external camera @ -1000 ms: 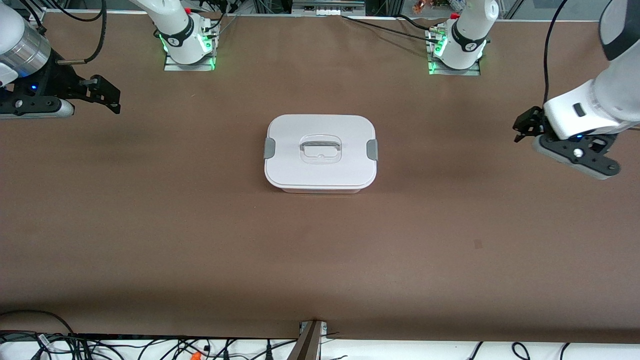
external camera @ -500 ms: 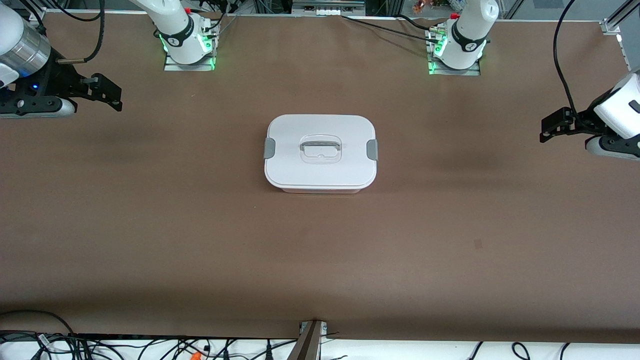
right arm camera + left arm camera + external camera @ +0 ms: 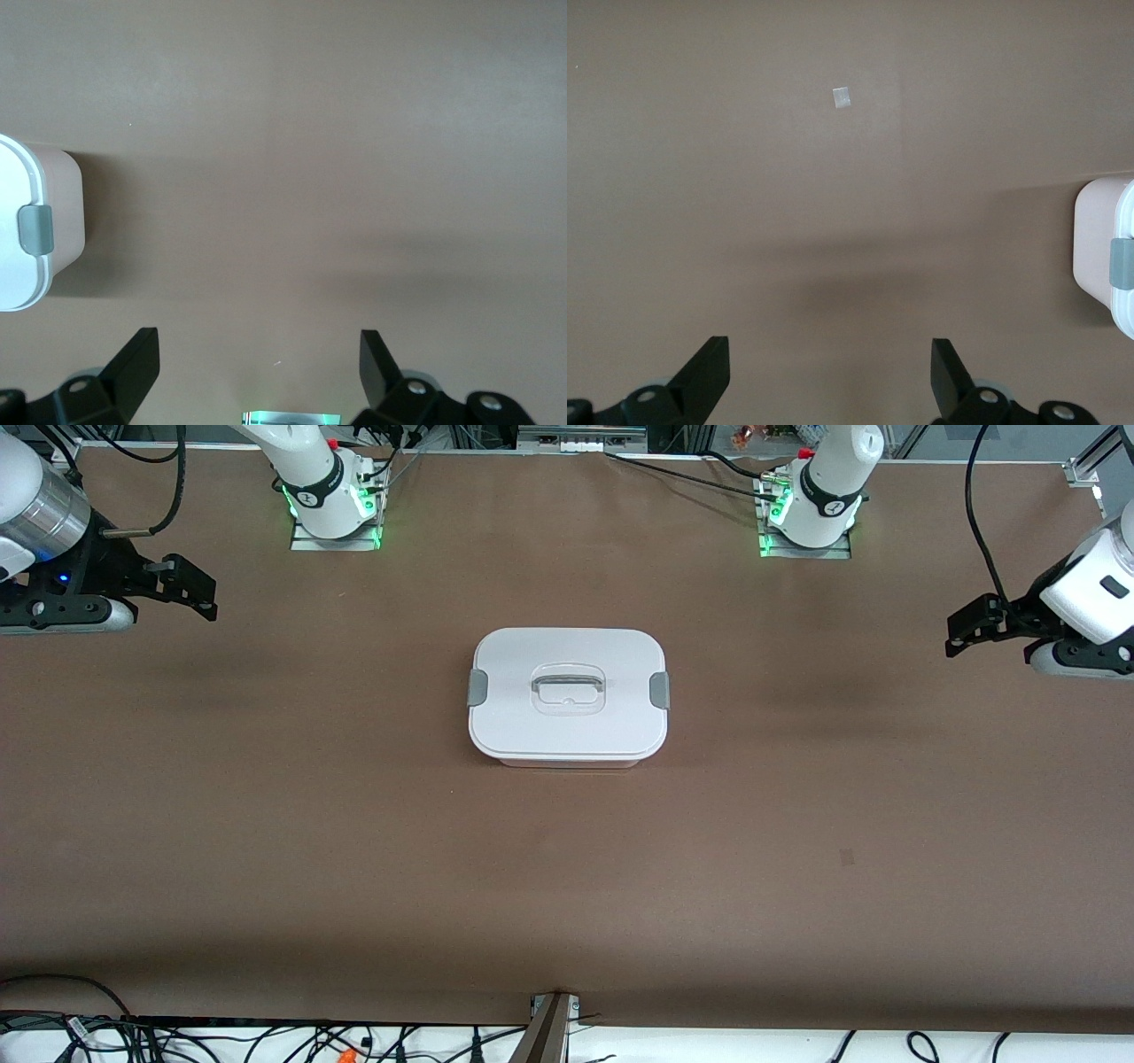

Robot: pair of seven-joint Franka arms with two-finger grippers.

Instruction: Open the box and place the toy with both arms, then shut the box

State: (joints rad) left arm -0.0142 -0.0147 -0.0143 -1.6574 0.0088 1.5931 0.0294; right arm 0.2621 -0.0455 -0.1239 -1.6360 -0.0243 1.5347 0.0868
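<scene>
The box (image 3: 568,697) sits at the table's (image 3: 266,824) middle, lid (image 3: 567,651) on, both grey clips (image 3: 477,688) seated against the rim, so it is shut. No toy is seen in any view; whether it is already inside cannot be told through the lid. The step is judged either as the very start, before opening, or the end, after closing; the frames alone do not settle it.

The left gripper (image 3: 967,629) is held over bare table at the left arm's end, fingers apart, nothing between them. The right gripper (image 3: 188,590) is held over bare table at the right arm's end, fingers apart, empty too. Both are well apart from the box.

If opening is next, each clip would have to be released from its own side, then the lid lifted by its handle (image 3: 568,685).

The wrist views show what the front view hardly does: the wide gap between each pair of fingers (image 3: 709,372) (image 3: 137,363), the pale pink wall under the lid, and a small pale speck (image 3: 842,96) on the table in the left wrist view.
</scene>
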